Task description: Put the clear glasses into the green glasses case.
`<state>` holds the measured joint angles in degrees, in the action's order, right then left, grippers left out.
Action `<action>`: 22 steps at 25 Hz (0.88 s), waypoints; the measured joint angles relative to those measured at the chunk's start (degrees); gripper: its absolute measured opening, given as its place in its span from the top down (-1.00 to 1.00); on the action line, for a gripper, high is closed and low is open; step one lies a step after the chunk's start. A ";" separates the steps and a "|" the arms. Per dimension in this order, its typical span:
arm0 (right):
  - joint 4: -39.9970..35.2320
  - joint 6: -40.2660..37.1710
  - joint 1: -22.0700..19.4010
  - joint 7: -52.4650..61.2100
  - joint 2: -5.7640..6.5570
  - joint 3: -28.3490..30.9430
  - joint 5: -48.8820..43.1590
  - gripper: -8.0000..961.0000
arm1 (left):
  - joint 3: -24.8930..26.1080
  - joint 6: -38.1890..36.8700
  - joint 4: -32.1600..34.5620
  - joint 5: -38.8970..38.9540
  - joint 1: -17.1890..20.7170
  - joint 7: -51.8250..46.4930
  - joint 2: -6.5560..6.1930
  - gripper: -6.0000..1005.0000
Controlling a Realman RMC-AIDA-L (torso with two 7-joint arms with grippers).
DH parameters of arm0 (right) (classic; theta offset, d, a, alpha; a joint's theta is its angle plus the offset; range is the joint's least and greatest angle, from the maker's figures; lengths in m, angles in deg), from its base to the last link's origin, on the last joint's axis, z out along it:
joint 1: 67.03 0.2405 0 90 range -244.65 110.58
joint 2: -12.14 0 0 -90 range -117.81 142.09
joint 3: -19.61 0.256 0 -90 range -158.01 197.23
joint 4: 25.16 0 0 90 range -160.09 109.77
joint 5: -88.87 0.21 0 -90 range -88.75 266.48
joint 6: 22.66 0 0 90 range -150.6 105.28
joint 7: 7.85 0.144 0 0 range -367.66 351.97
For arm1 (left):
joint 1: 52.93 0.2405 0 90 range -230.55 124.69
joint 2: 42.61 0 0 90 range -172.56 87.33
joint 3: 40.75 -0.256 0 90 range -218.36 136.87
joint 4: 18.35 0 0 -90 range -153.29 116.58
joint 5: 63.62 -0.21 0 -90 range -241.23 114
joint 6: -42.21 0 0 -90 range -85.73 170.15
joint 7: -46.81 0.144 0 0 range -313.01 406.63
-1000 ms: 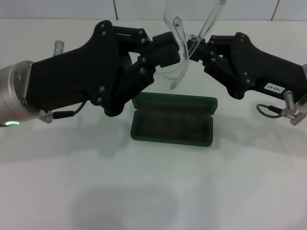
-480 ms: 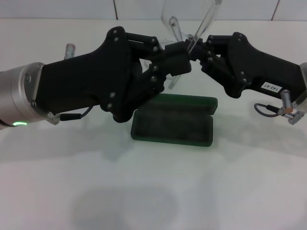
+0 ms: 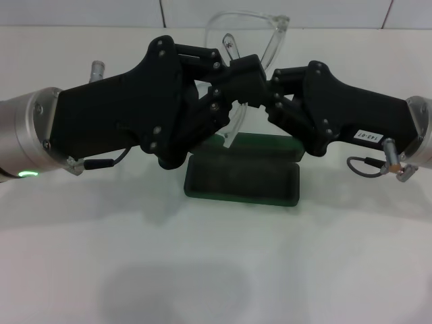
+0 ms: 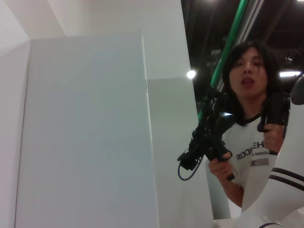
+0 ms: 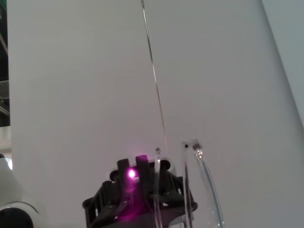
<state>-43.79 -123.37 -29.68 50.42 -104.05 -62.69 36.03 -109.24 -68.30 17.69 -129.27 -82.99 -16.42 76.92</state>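
Transparent curved clear glasses [image 3: 244,40] apparently pinched between right gripper's black jaws, above open, rounded green glasses case [image 3: 241,181]

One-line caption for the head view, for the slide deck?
The right gripper holds the clear glasses in the air above the open green glasses case on the white table.

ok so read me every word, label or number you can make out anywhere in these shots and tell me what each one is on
"143-07", roughly, seen upside down and too small to be sure of: white sticker on the right claw, which meets the left claw at the clear glasses.
"ROOKEH", partly cut off by his hand: person's white shirt, left wrist view.
Small badge below it: unreadable.
Green glasses case: no lettering visible.
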 joint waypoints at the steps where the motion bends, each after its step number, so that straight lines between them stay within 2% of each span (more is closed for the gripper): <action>1: 0.00 0.01 0.05 0.01 0.00 -0.37 -0.01 0.88 | 0.01 0.01 -0.03 0.00 0.00 0.02 0.00 0.83; 12: -0.06 0.09 0.46 -0.13 0.00 -2.42 -0.13 0.88 | 0.03 0.04 -0.72 0.11 -0.18 0.05 0.00 0.83; 22: -0.10 0.29 -0.34 -0.86 0.00 -1.95 0.55 0.88 | 0.07 0.04 -0.73 0.18 -0.17 0.04 0.08 0.83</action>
<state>-43.89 -123.08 -30.02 49.56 -104.05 -64.64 36.58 -109.17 -68.26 16.96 -129.09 -83.16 -16.38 77.00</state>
